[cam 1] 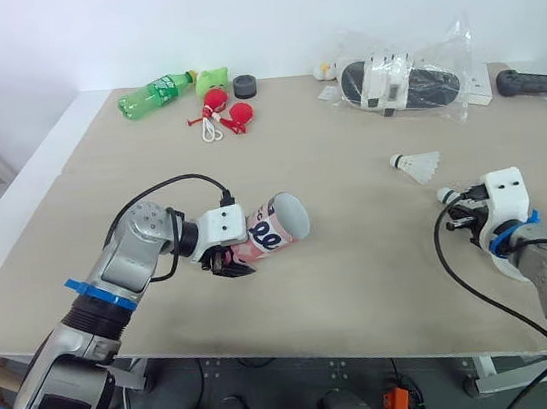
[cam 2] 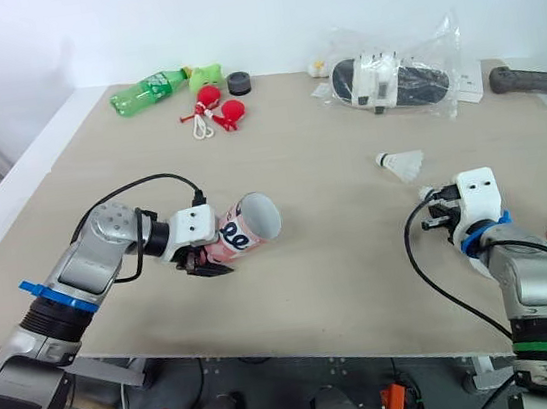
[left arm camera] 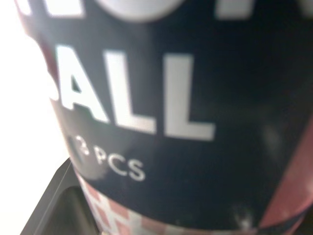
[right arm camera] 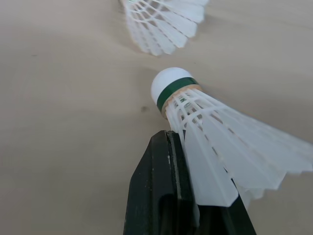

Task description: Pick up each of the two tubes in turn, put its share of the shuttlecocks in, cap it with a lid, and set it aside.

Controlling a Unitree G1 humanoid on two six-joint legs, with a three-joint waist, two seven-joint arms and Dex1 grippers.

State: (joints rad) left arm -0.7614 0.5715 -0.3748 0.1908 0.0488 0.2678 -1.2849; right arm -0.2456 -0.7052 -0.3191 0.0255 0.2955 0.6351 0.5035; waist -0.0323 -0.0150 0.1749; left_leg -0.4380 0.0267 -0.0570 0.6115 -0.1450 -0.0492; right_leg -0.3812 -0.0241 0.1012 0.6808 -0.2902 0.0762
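Gripping a pink-and-navy printed cardboard tube (cam 1: pixel 269 231) over the beige bench (cam 1: pixel 365 283), the left pincer (cam 1: pixel 231 262) points its open mouth rightward; the right pincer (cam 1: pixel 461 208) clamps a white feathered shuttlecock (right arm camera: pixel 210 132); another white shuttlecock (cam 1: pixel 418 165) lies near it.

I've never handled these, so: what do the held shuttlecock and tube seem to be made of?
The shuttlecock looks like moulded plastic: translucent white skirt with latticed ribs, smooth white head. The tube seems printed cardboard or plastic, slightly glossy; unclear which.
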